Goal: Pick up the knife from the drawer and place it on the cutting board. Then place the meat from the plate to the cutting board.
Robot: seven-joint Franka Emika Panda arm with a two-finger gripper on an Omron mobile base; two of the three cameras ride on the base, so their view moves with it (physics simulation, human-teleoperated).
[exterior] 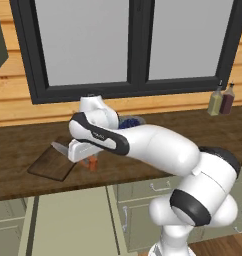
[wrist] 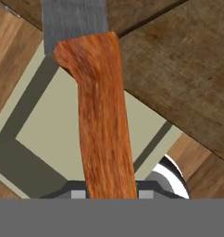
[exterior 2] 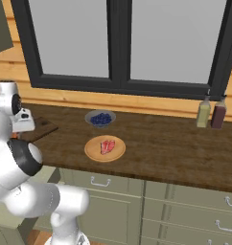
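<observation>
My gripper (exterior: 88, 160) is shut on the orange-red handle of the knife (exterior: 58, 147), whose grey blade points left over the dark brown cutting board (exterior: 49, 164) near the counter's front edge. In the hand view the knife (wrist: 103, 125) runs straight up from my gripper (wrist: 109, 195), its blade reaching over the dark wood. Below it lies the pulled-out pale olive drawer (exterior: 68, 220). The tan plate (exterior 2: 96, 154) with the red-pink meat (exterior 2: 107, 146) on it sits on the counter to the right of the cutting board (exterior 2: 45, 128).
A grey bowl of blue berries (exterior 2: 100, 118) stands behind the plate. Two bottles (exterior 2: 210, 113) stand at the back right below the window. Closed drawers (exterior 2: 185, 210) line the cabinet front. The dark counter (exterior 2: 175, 148) runs right.
</observation>
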